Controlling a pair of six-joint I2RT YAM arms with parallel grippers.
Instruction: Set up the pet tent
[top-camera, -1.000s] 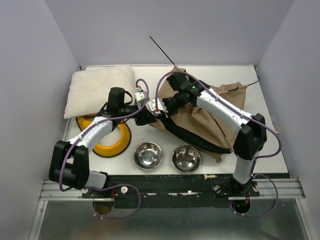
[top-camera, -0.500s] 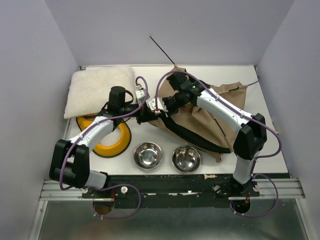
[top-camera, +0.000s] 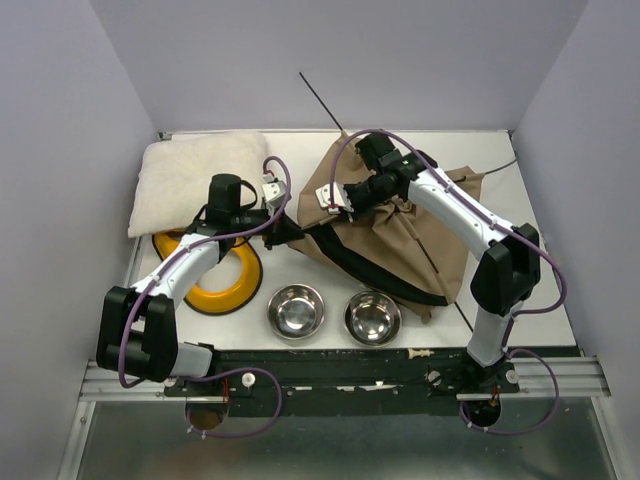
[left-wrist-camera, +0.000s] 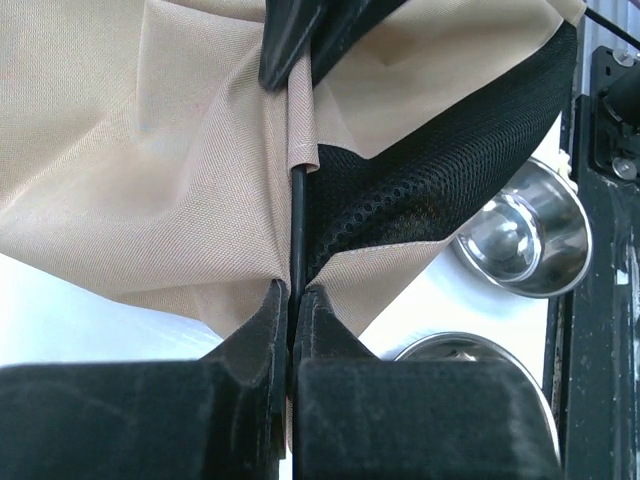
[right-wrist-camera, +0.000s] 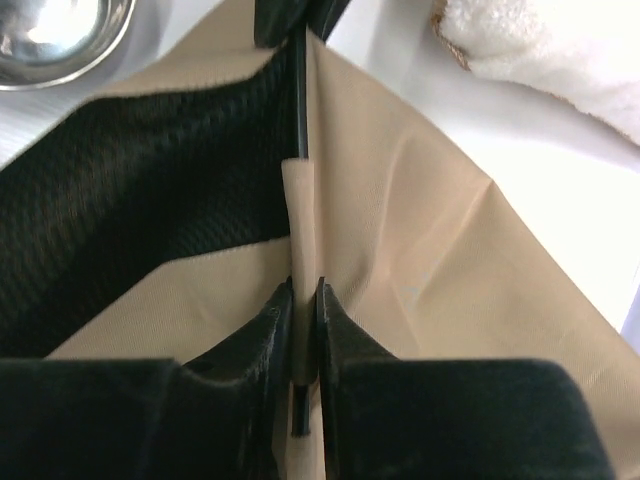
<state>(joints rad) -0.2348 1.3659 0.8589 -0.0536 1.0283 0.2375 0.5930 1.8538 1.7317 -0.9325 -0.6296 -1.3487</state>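
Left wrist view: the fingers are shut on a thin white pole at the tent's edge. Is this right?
No. The left wrist view shows a black pole, not a white one. The fingers are shut on it at the tent's edge.

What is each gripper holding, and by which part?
Left gripper pinches the pet tent by its black pole at the fabric edge. Right gripper straddles the pole sleeve; grip unclear.
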